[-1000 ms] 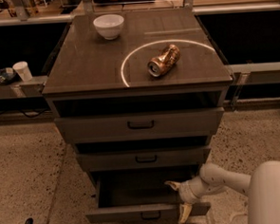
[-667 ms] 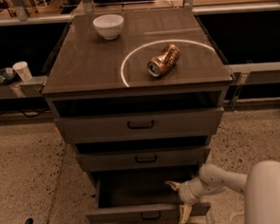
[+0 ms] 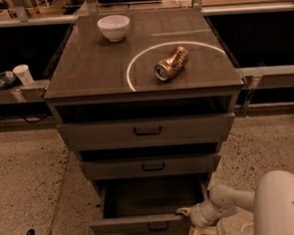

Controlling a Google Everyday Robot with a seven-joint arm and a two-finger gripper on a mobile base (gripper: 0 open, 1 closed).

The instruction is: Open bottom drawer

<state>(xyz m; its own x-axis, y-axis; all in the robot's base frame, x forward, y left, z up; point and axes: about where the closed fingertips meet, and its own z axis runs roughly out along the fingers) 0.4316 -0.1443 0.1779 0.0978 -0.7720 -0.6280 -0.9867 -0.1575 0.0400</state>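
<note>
The bottom drawer is the slimmest of the three grey-brown fronts. It stands pulled out, with its plain box interior showing and its small dark handle at the centre of the front. My gripper is at the right end of that front, to the right of the handle. One fingertip sits at the front's top edge and the other is below it. The fingers are spread and hold nothing. The white arm comes in from the lower right.
The middle drawer and the tall top drawer are above, both slightly out. On the cabinet top are a white bowl and a lying can. A cup stands on the left shelf. Speckled floor lies on both sides.
My gripper has drawn back from over the drawer's interior to the front edge, lower in view. The drawer stays about as far out as before.
</note>
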